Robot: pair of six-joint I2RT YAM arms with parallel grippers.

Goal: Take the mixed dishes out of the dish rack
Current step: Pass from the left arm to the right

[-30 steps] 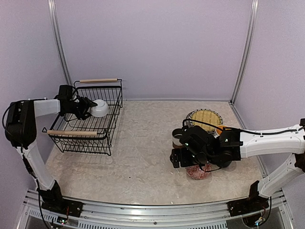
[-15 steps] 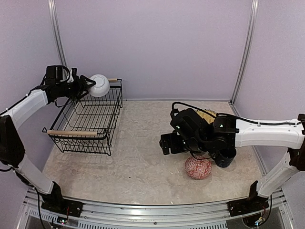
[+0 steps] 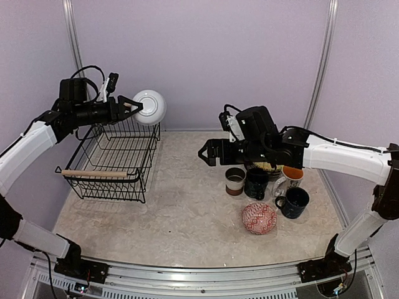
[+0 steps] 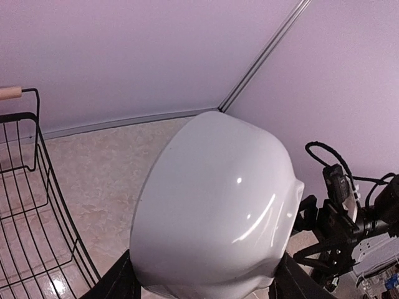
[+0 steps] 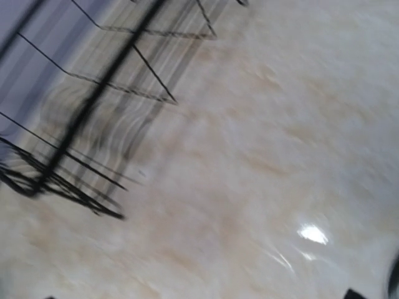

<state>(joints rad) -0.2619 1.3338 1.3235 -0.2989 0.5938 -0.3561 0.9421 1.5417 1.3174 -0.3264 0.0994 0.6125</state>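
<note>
A white bowl (image 3: pixel 149 107) hangs in the air at the upper left of the frame, tipped on its side with its underside turned toward the camera, above the far right corner of the dish rack (image 3: pixel 106 187). The left pincer (image 3: pixel 132 106) is gripping it across its body. From the left wrist camera the bowl (image 4: pixel 218 205) fills most of the picture, with a dark finger showing at either side of its lower edge. The black wire rack sits on the bench (image 3: pixel 187 212) at left of centre, its near wooden handle (image 3: pixel 96 174) running along the front rim.

Across the bench, at right of centre, the other dishes stand grouped close together: a small brown-white cup (image 3: pixel 235 180), a dark mug (image 3: pixel 256 184) just beside it, a white orange-lined mug (image 3: pixel 288 179) and a dark blue mug (image 3: pixel 294 202). A red-and-white patterned dish (image 3: pixel 259 218) lies rounded side up, nearest the camera.

Above and just left of that group the right pincer (image 3: pixel 209 152) hovers with its jaws spread and nothing between them (its own wrist camera gives only a blurred sweep of bench and the rack's wires (image 5: pixel 93 93) at upper left).
</note>
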